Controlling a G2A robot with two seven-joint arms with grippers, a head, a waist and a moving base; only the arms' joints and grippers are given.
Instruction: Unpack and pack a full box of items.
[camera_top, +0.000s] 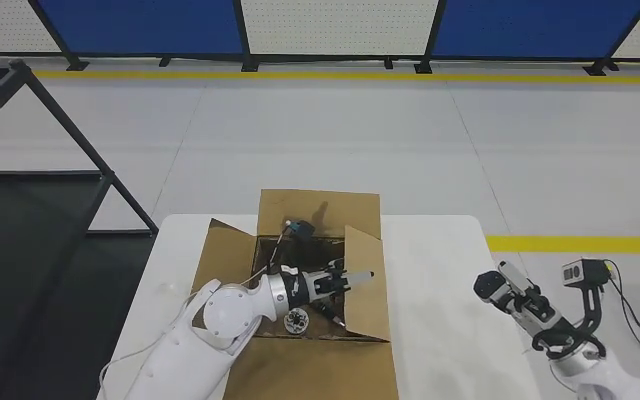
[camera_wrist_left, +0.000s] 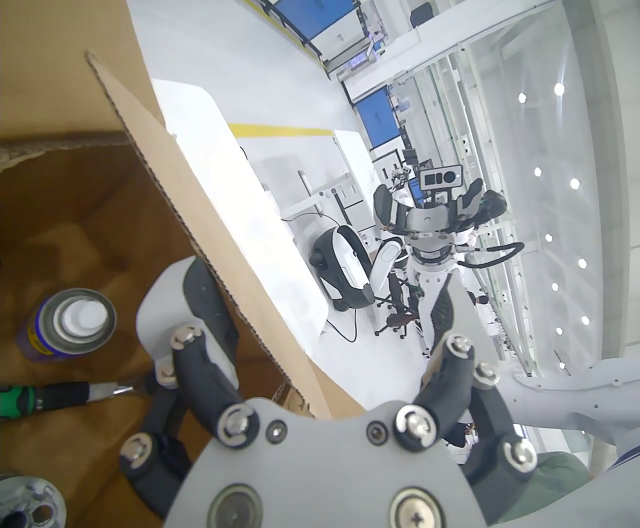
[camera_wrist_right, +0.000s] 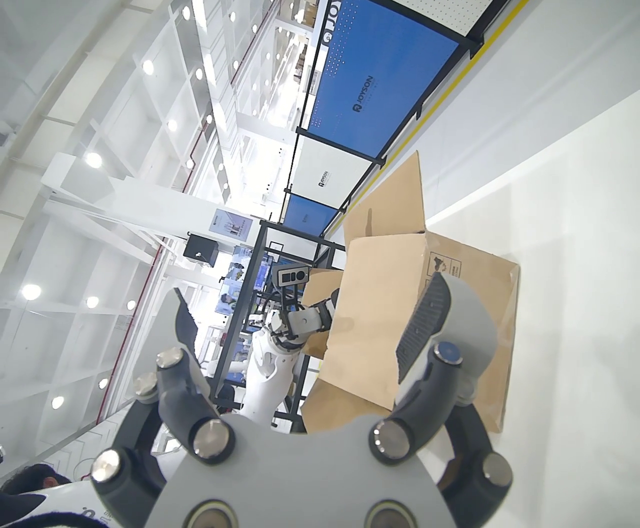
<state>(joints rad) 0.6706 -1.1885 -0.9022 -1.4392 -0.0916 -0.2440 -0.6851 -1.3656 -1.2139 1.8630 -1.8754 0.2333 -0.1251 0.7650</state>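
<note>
An open cardboard box (camera_top: 320, 215) stands in the middle of the white table (camera_top: 440, 330). My left gripper (camera_top: 348, 295) is open at the box's right side. In the left wrist view the left gripper (camera_wrist_left: 320, 300) straddles the upright right flap (camera_wrist_left: 200, 210): one finger is inside the box, the other outside, and the inside one touches the flap. Inside lie a blue spray can (camera_wrist_left: 67, 325), a green-handled tool (camera_wrist_left: 45, 395) and a round metal part (camera_wrist_left: 25, 500). My right gripper (camera_top: 500, 278) is open and empty over the table's right side, facing the box (camera_wrist_right: 380, 300).
The box's other flaps (camera_top: 225, 255) fold outward to the left, back and front. A black metal frame (camera_top: 70, 180) stands left of the table. The table's right edge lies close behind the right arm. Bare tabletop lies between the box and the right gripper.
</note>
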